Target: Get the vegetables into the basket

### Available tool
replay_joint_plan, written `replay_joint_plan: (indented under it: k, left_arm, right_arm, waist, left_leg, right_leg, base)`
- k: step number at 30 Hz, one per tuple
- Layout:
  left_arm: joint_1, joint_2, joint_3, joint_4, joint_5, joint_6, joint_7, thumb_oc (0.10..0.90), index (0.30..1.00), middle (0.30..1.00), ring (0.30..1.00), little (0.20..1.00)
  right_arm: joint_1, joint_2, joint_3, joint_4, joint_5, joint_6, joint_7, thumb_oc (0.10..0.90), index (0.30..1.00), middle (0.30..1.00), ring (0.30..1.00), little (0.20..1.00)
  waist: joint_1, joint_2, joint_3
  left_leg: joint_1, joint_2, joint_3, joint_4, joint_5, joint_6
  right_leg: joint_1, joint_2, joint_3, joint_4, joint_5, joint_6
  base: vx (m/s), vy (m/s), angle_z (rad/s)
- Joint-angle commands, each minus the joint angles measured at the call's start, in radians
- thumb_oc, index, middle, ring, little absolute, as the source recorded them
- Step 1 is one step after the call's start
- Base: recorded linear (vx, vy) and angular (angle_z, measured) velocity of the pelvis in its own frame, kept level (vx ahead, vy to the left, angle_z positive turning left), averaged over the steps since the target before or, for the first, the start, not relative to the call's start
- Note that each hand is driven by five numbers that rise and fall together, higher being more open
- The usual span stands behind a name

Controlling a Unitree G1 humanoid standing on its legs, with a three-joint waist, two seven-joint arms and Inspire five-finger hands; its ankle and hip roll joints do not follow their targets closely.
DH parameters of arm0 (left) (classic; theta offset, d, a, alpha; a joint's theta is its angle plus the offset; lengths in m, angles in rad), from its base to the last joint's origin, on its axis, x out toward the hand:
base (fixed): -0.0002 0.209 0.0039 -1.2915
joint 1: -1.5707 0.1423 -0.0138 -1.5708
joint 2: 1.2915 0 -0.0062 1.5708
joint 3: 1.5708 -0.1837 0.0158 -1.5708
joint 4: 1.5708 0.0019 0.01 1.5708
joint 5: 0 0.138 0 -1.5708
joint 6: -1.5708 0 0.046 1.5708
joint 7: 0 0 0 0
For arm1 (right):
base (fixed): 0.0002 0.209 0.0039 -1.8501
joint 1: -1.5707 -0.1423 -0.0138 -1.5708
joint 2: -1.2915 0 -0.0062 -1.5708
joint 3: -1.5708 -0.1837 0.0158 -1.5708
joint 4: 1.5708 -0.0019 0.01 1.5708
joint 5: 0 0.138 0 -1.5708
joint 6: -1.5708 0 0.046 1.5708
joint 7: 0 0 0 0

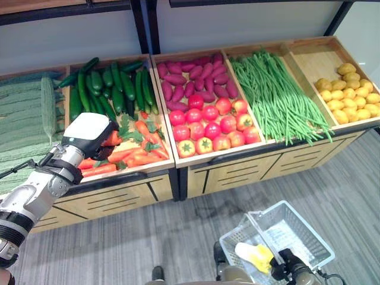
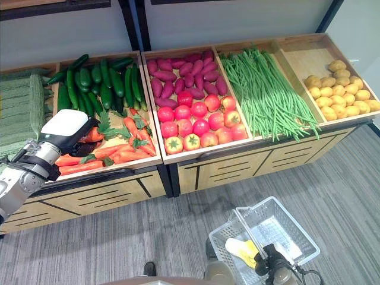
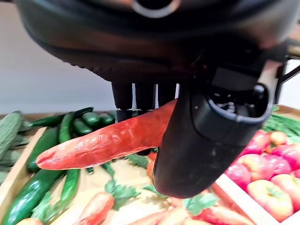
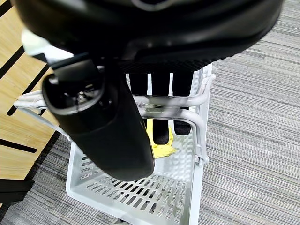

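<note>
orange carrot (image 3: 108, 140) sat pinched in my left hand (image 1: 89, 136) above the carrot bin (image 1: 155, 168); my right hand (image 4: 108, 126) curled round the basket (image 1: 285, 234) handle. held near one end, it could swing loose and drop.

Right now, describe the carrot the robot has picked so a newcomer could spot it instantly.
Find the wooden produce stand, then its carrot bin, just in front of the cucumbers. The carrot is the one lifted clear of the pile, pinched in the left robot hand, while the others lie loose.
</note>
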Motion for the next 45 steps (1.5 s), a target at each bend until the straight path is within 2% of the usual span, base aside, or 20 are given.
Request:
replay_joint_plan:
  k: [1, 3, 5, 7, 8, 10, 11, 12, 16, 22, 29, 31, 33, 34, 35, 38, 40, 41, 43, 45]
  left_arm:
    - [-0.056, 0.071, 0.068, -0.054, -0.009, -0.017, 0.031, 0.400, 0.300, 0.300, 0.300, 0.300]
    - [-0.054, 0.076, 0.068, -0.094, -0.017, -0.025, 0.016, 0.400, 0.300, 0.300, 0.300, 0.300]
    - [-0.031, 0.091, 0.093, -0.135, -0.022, -0.040, 0.013, 0.400, 0.300, 0.300, 0.300, 0.300]
    - [-0.006, 0.108, 0.110, -0.164, -0.020, -0.043, 0.003, 0.400, 0.300, 0.300, 0.300, 0.300]
    - [0.013, 0.109, 0.129, -0.197, -0.027, -0.042, -0.009, 0.400, 0.300, 0.300, 0.300, 0.300]
    - [0.065, 0.108, 0.185, -0.228, -0.034, -0.040, -0.021, 0.400, 0.300, 0.300, 0.300, 0.300]
    - [0.107, 0.106, 0.220, -0.230, -0.037, -0.044, -0.023, 0.400, 0.300, 0.300, 0.300, 0.300]
    - [0.137, 0.100, 0.249, -0.241, -0.034, -0.044, -0.025, 0.400, 0.300, 0.300, 0.300, 0.300]
    - [0.146, 0.067, 0.240, -0.249, -0.053, -0.051, -0.034, 0.400, 0.300, 0.300, 0.300, 0.300]
    - [0.133, 0.038, 0.220, -0.268, -0.073, -0.057, -0.037, 0.400, 0.300, 0.300, 0.300, 0.300]
    - [0.059, 0.001, 0.140, -0.273, -0.084, -0.058, -0.048, 0.400, 0.300, 0.300, 0.300, 0.300]
    - [0.018, -0.025, 0.104, -0.274, -0.096, -0.058, -0.056, 0.400, 0.300, 0.300, 0.300, 0.300]
    - [0.001, -0.033, 0.091, -0.272, -0.096, -0.059, -0.057, 0.400, 0.300, 0.300, 0.300, 0.300]
    - [-0.006, -0.047, 0.076, -0.263, -0.100, -0.062, -0.059, 0.400, 0.300, 0.300, 0.300, 0.300]
    - [-0.013, -0.054, 0.070, -0.264, -0.107, -0.063, -0.058, 0.400, 0.300, 0.300, 0.300, 0.300]
    - [-0.006, -0.050, 0.073, -0.286, -0.110, -0.060, -0.052, 0.400, 0.300, 0.300, 0.300, 0.300]
    - [0.017, -0.038, 0.090, -0.291, -0.104, -0.063, -0.042, 0.400, 0.300, 0.300, 0.300, 0.300]
    - [0.021, -0.038, 0.093, -0.292, -0.104, -0.064, -0.041, 0.400, 0.300, 0.300, 0.300, 0.300]
    - [0.055, -0.027, 0.118, -0.305, -0.104, -0.068, -0.030, 0.400, 0.300, 0.300, 0.300, 0.300]
    - [0.071, -0.022, 0.134, -0.309, -0.108, -0.069, -0.023, 0.400, 0.300, 0.300, 0.300, 0.300]
  right_arm:
    - [-0.001, -0.045, -0.021, 0.003, -0.024, -0.012, -0.012, 0.400, 0.300, 0.300, 0.300, 0.300]
    - [0.007, -0.050, -0.034, -0.006, -0.027, -0.007, -0.011, 0.400, 0.300, 0.300, 0.300, 0.300]
    - [-0.013, -0.060, -0.051, -0.014, -0.023, 0.000, -0.022, 0.400, 0.300, 0.300, 0.300, 0.300]
    - [-0.011, -0.057, -0.056, -0.017, -0.019, -0.002, -0.027, 0.400, 0.300, 0.300, 0.300, 0.300]
    - [0.004, -0.062, -0.063, -0.014, -0.022, -0.004, -0.030, 0.400, 0.300, 0.300, 0.300, 0.300]
    - [0.012, -0.063, -0.074, -0.001, -0.023, -0.001, -0.030, 0.400, 0.300, 0.300, 0.300, 0.300]
    - [0.016, -0.067, -0.082, 0.004, -0.025, 0.002, -0.031, 0.400, 0.300, 0.300, 0.300, 0.300]
    - [0.028, -0.066, -0.088, 0.006, -0.028, 0.007, -0.030, 0.400, 0.300, 0.300, 0.300, 0.300]
    - [0.042, -0.080, -0.106, 0.017, -0.025, 0.016, -0.029, 0.400, 0.300, 0.300, 0.300, 0.300]
    - [0.038, -0.100, -0.113, 0.012, -0.017, 0.016, -0.038, 0.400, 0.300, 0.300, 0.300, 0.300]
    - [0.037, -0.124, -0.114, 0.001, -0.011, 0.013, -0.045, 0.400, 0.300, 0.300, 0.300, 0.300]
    - [0.038, -0.134, -0.115, -0.007, -0.001, 0.008, -0.054, 0.400, 0.300, 0.300, 0.300, 0.300]
    - [0.041, -0.137, -0.118, -0.009, 0.000, 0.007, -0.056, 0.400, 0.300, 0.300, 0.300, 0.300]
    - [0.037, -0.146, -0.110, -0.018, 0.002, 0.003, -0.056, 0.400, 0.300, 0.300, 0.300, 0.300]
    - [0.022, -0.154, -0.103, -0.013, 0.004, 0.003, -0.058, 0.400, 0.300, 0.300, 0.300, 0.300]
    - [-0.018, -0.175, -0.091, 0.009, 0.008, 0.006, -0.061, 0.400, 0.300, 0.300, 0.300, 0.300]
    - [-0.028, -0.177, -0.081, 0.009, 0.002, 0.004, -0.059, 0.400, 0.300, 0.300, 0.300, 0.300]
    - [-0.029, -0.177, -0.080, 0.009, 0.002, 0.004, -0.059, 0.400, 0.300, 0.300, 0.300, 0.300]
    - [-0.042, -0.182, -0.066, 0.012, -0.004, -0.003, -0.059, 0.400, 0.300, 0.300, 0.300, 0.300]
    - [-0.043, -0.183, -0.059, 0.004, -0.007, -0.008, -0.059, 0.400, 0.300, 0.300, 0.300, 0.300]
  waist:
    - [-0.017, -0.040, -0.057]
    - [-0.026, -0.053, -0.053]
    - [-0.022, -0.061, -0.033]
    - [-0.010, -0.050, -0.020]
    - [0.000, -0.027, -0.011]
    - [0.015, -0.018, -0.014]
    - [0.020, -0.020, -0.018]
    - [0.014, -0.016, -0.024]
    - [-0.010, -0.003, -0.034]
    - [-0.026, 0.021, -0.035]
    - [-0.044, 0.049, -0.030]
    - [-0.051, 0.060, -0.027]
    - [-0.052, 0.059, -0.026]
    - [-0.051, 0.055, -0.017]
    - [-0.038, 0.055, -0.006]
    - [0.000, 0.048, 0.014]
    - [0.015, 0.046, 0.013]
    - [0.014, 0.046, 0.011]
    - [0.036, 0.050, 0.015]
    - [0.037, 0.053, 0.017]
  left_leg:
    - [-0.019, -0.046, -0.022, 0.001, -0.056, 0.043]
    - [-0.004, -0.072, 0.002, 0.001, -0.067, 0.062]
    - [-0.029, -0.104, 0.053, 0.001, -0.062, 0.083]
    - [-0.040, -0.088, 0.087, 0.001, -0.054, 0.089]
    - [-0.046, -0.071, 0.113, 0.001, -0.042, 0.093]
    - [-0.056, -0.061, 0.145, 0.005, -0.032, 0.091]
    - [-0.048, -0.059, 0.164, 0.002, -0.034, 0.085]
    - [-0.044, -0.052, 0.173, 0.004, -0.032, 0.080]
    - [-0.031, -0.027, 0.185, 0.002, -0.019, 0.055]
    - [-0.025, 0.006, 0.187, 0.001, 0.001, 0.030]
    - [-0.018, 0.047, 0.185, 0.008, 0.029, 0.005]
    - [-0.024, 0.070, 0.173, 0.024, 0.052, -0.012]
    - [-0.028, 0.076, 0.168, 0.040, 0.050, -0.015]
    - [-0.050, 0.079, 0.144, 0.110, 0.034, -0.018]
    - [-0.069, 0.067, 0.087, 0.142, 0.039, -0.020]
    - [-0.129, 0.006, -0.101, 0.127, 0.022, -0.005]
    - [-0.164, -0.001, -0.184, 0.106, 0.042, -0.002]
    - [-0.165, -0.001, -0.184, 0.105, 0.043, -0.002]
    - [-0.200, -0.019, -0.306, 0.068, 0.074, -0.002]
    - [-0.198, -0.023, -0.333, 0.055, 0.080, -0.004]
  right_leg:
    - [0.034, -0.114, -0.017, -0.001, -0.018, 0.119]
    - [0.022, -0.134, 0.013, 0.005, 0.025, 0.140]
    - [-0.050, -0.152, 0.056, 0.006, 0.104, 0.158]
    - [-0.058, -0.143, 0.001, 0.080, 0.045, 0.136]
    - [-0.029, -0.121, -0.081, 0.200, -0.048, 0.108]
    - [-0.016, -0.111, -0.134, 0.256, -0.097, 0.093]
    - [-0.006, -0.112, -0.167, 0.211, -0.095, 0.088]
    - [-0.004, -0.101, -0.170, 0.195, -0.106, 0.088]
    - [0.030, -0.071, -0.179, 0.126, -0.121, 0.073]
    - [0.036, -0.041, -0.174, 0.115, -0.138, 0.056]
    - [0.034, -0.002, -0.169, 0.150, -0.178, 0.025]
    - [0.049, 0.022, -0.173, 0.140, -0.189, 0.003]
    - [0.057, 0.027, -0.177, 0.132, -0.189, -0.002]
    - [0.070, 0.036, -0.167, 0.116, -0.191, -0.012]
    - [0.074, 0.040, -0.151, 0.110, -0.189, -0.016]
    - [0.070, 0.038, -0.099, 0.100, -0.183, -0.018]
    - [0.062, 0.044, -0.063, 0.097, -0.174, -0.015]
    - [0.060, 0.043, -0.063, 0.097, -0.174, -0.015]
    - [0.061, 0.058, -0.011, 0.098, -0.175, -0.011]
    - [0.061, 0.062, 0.020, 0.101, -0.177, -0.007]
  base:
    - [0.00, 0.171, -0.02]
    - [-0.05, 0.240, -0.30]
    - [-0.24, 0.239, -0.98]
    - [-0.25, 0.106, -1.76]
    - [-0.20, 0.074, -1.49]
    - [-0.12, -0.002, -0.78]
    - [0.01, -0.144, -0.84]
    - [0.08, -0.229, -0.80]
    - [0.07, -0.153, -0.22]
    - [0.04, -0.140, -0.09]
    - [0.03, -0.150, -0.05]
    - [0.01, -0.234, -0.04]
    - [0.00, -0.151, 0.10]
    - [0.00, -0.107, 0.14]
    - [-0.01, -0.103, 0.09]
    - [-0.01, 0.000, -0.34]
    - [0.02, 0.010, -0.58]
    - [0.04, 0.024, -0.69]
    - [0.08, 0.078, -0.62]
    - [0.05, 0.096, -0.40]
